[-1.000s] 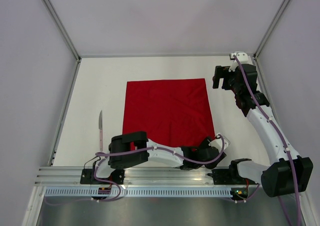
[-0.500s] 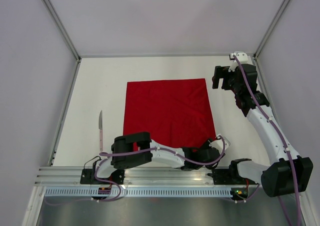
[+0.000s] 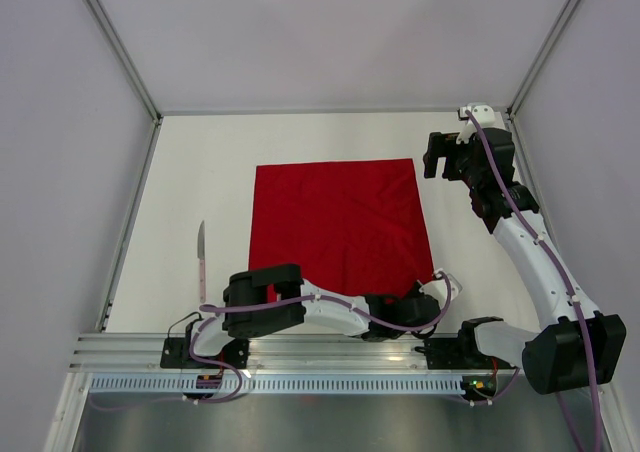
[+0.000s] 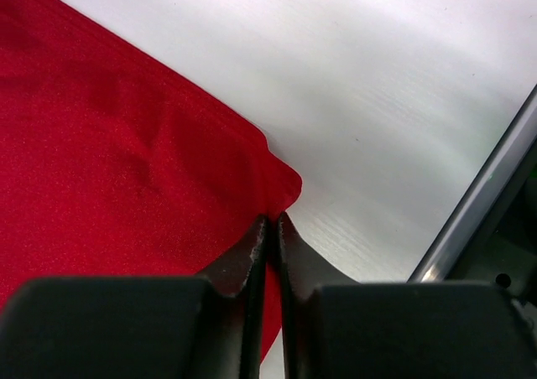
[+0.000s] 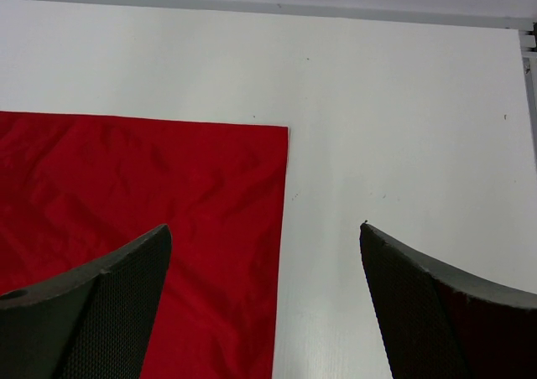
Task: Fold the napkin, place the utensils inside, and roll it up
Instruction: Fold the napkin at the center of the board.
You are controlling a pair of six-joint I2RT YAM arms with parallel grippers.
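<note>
White bench (image 3: 200,162), grey walls around. Napkin (image 3: 340,222) lies flat mid-bench, lightly creased. Left claw (image 4: 270,228) sits at its near right corner, jaws all but closed, pinching the cloth's corner between them. Right claw (image 5: 264,228) hangs near the bench's far right corner, jaws spread wide, holding nothing. Knife (image 3: 201,257) lies by the left edge, apart from the napkin.

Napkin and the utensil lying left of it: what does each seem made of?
The napkin looks like thin woven cloth in matte red; a fine grainy weave and soft creases show in the left wrist view. The utensil is a slim knife shape with a pale pinkish handle and greyer blade, perhaps plastic or metal; it is too small to tell.
</note>
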